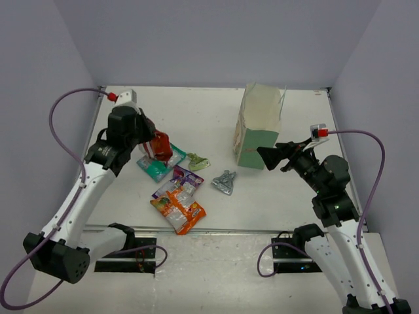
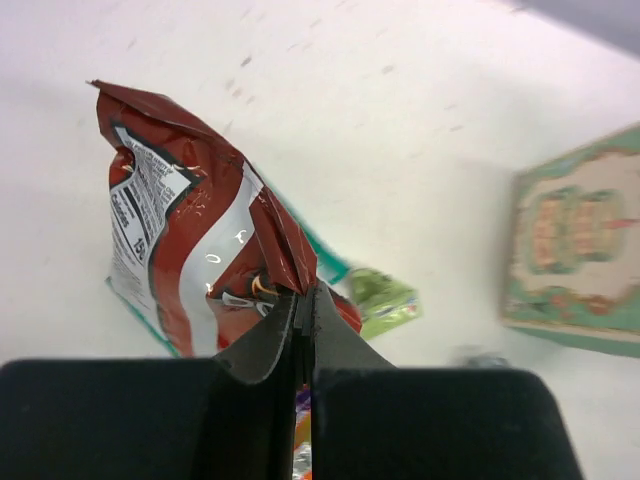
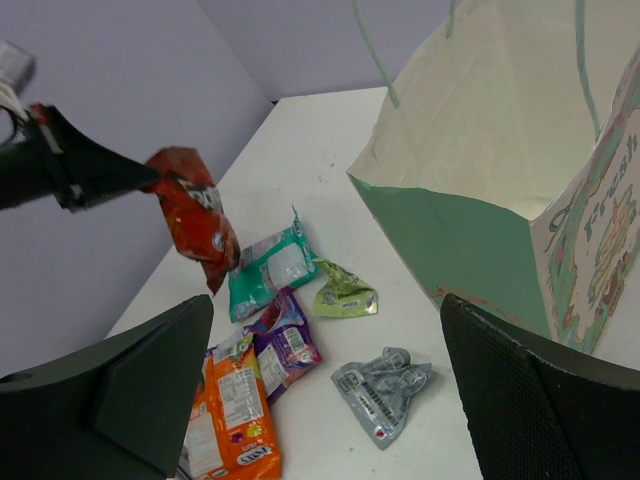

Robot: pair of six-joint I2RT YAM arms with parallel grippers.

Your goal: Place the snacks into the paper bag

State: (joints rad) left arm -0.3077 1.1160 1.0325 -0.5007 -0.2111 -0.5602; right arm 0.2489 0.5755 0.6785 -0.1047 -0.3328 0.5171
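White table (image 1: 275, 196) below; left gripper (image 2: 305, 300) pinches the red packet (image 2: 190, 250), which hangs from its tips. Right gripper (image 1: 265, 156) gapes empty beside the paper bag (image 1: 258, 124).

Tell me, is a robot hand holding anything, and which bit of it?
Yes. The left gripper pinches the red packet by the edge of one end. The right gripper is open and holds nothing.

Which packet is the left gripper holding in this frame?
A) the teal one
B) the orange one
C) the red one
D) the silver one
C: the left gripper is shut on the red packet, held up in the air, while the teal packet, silver packet and orange packet lie on the table.
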